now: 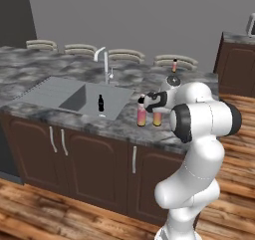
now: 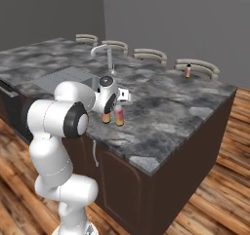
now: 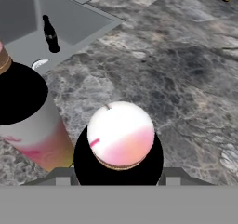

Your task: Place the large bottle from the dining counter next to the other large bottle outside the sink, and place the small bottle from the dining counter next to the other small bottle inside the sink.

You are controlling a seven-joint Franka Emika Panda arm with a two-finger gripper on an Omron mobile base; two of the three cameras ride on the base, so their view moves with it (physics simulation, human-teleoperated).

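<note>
Jaws state: we cannot tell whether they grip; the gripper (image 1: 151, 102) hangs over two large pink-to-yellow bottles standing side by side on the tabletop (image 2: 166, 107), just right of the sink (image 1: 74, 97). Left bottle (image 1: 142, 115) and right bottle (image 1: 157, 118) are close together, with a clear gap between them. We see the right bottle's rounded cap (image 3: 121, 135) directly below the hand. Black small bottle (image 1: 101, 103) stands upright inside the sink basin. Pink small bottle (image 1: 174, 65) stands at the tabletop's far edge, near the stools.
</note>
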